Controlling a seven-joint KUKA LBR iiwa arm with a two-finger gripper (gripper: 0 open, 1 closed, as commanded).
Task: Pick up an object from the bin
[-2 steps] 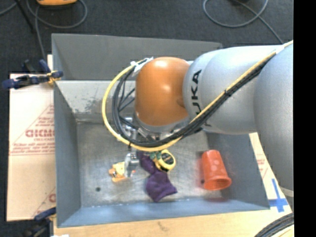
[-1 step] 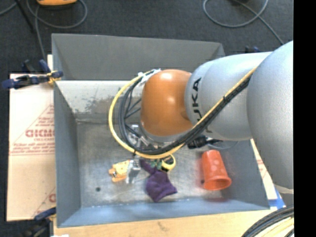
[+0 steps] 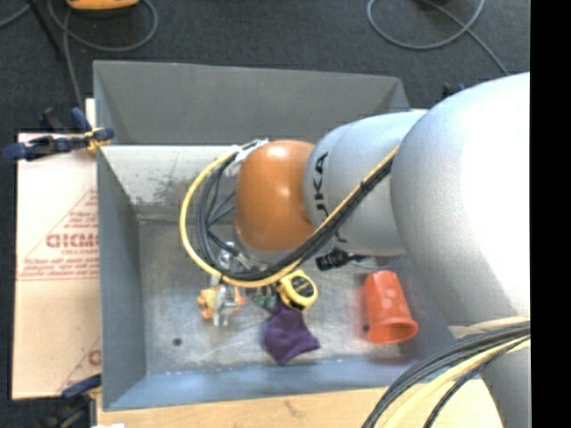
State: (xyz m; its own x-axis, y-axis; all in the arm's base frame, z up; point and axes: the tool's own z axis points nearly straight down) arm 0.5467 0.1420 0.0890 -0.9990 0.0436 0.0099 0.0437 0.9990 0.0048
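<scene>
Orange-capped, the arm [image 3: 375, 194] is hanging its gripper [image 3: 223, 300] low over the near-left floor of the bin [image 3: 120, 266], just beside a small orange-and-white piece [image 3: 211, 302], while a yellow-black disc [image 3: 300, 290], purple cloth [image 3: 287, 335] and orange cup [image 3: 385, 308] are lying to its right; whether the grip is closed I cannot tell.

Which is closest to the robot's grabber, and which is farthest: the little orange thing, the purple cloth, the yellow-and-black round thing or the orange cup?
1. Little orange thing: right beside the gripper, on its left in the camera view.
2. Purple cloth, by the bin's near wall, and yellow-and-black round thing, just above it: too close to call.
3. Orange cup: lying at the far right.
</scene>
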